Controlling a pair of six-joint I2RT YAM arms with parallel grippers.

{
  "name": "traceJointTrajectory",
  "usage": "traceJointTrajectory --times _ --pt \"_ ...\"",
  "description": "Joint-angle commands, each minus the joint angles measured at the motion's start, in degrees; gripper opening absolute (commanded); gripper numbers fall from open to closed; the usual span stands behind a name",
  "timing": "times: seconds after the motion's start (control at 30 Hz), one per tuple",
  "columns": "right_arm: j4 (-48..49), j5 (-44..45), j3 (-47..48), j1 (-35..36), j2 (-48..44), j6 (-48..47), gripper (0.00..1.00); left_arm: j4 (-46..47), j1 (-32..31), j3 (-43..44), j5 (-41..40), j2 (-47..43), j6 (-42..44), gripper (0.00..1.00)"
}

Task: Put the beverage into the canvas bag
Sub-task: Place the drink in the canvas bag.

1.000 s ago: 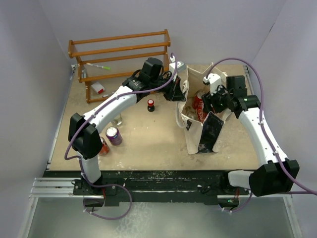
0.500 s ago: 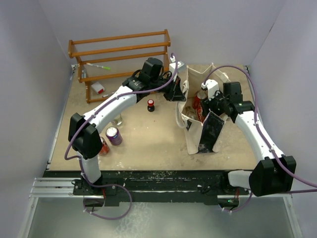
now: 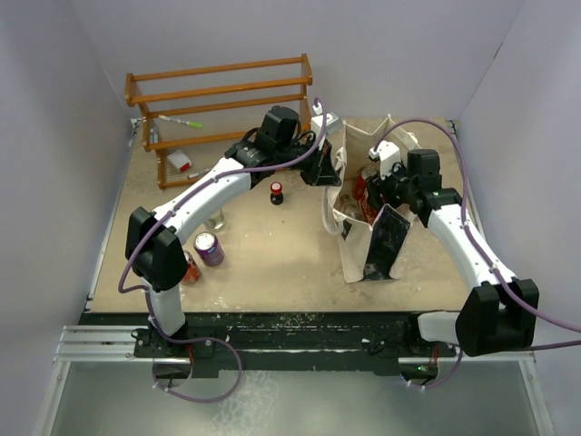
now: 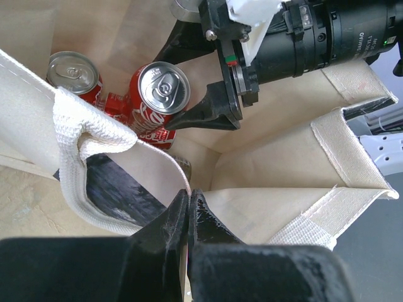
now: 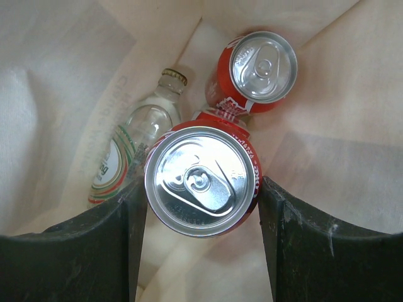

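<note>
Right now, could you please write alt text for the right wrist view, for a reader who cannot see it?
The right end effector grips an upright red can from above, inside the canvas bag. Beyond it are a second red can and a clear glass bottle.

**The Count, Kind by Kind**

There is one canvas bag (image 3: 354,245). The red cans (image 5: 200,179) (image 5: 263,66) (image 3: 192,270) number three. There are also two glass bottles (image 5: 135,141), one purple can (image 3: 209,247), one small dark bottle (image 3: 276,192) and one wooden rack (image 3: 218,91).
</note>
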Motion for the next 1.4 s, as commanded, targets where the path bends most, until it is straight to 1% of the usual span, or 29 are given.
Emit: traceJointTrajectory --times 0.0,0.23,0.47,0.53,0.63,0.77,1.0,1.17,1.27,1.37 --pt "4.28 2.09 -0.34 -0.17 1.18 1.59 0.0 0.64 -0.7 -0.38 0.81 -1.17 1.07 0.0" --pt "4.88 3.59 0.05 -0.17 -1.9 4.85 0.0 0.59 -0.72 -0.45 0.85 -1.23 1.39 0.0" --pt "4.82 4.97 2.34 -0.17 -3.74 5.31 0.0 0.57 -0.7 -0.3 0.82 -1.14 1.34 0.0" --pt "3.31 4.01 2.81 -0.17 -3.58 4.5 0.0 0.55 -0.76 -0.26 0.88 -1.12 1.34 0.0" --pt "0.79 2.2 3.38 -0.17 -3.27 0.75 0.0 0.45 -0.72 -0.05 0.8 -1.06 1.38 0.0" --pt "-4.39 -3.98 4.15 -0.17 -3.56 -2.75 0.0 0.22 -0.73 0.51 0.91 -0.97 1.34 0.0" --pt "-10.42 -8.93 5.71 -0.17 -5.61 -7.3 0.0 0.13 -0.68 0.49 0.95 -1.22 1.5 0.0" --pt "-10.84 -7.76 5.52 -0.17 -3.53 -8.54 0.0 0.09 -0.69 0.45 0.94 -1.25 1.5 0.0" --pt "-8.81 -6.28 4.61 -0.17 -1.87 -7.4 0.0 0.09 -0.72 0.45 0.89 -1.31 1.45 0.0" --pt "-5.89 -2.63 3.51 -0.09 0.09 -5.46 0.0 0.11 -0.71 0.44 0.94 -1.31 1.49 0.0"
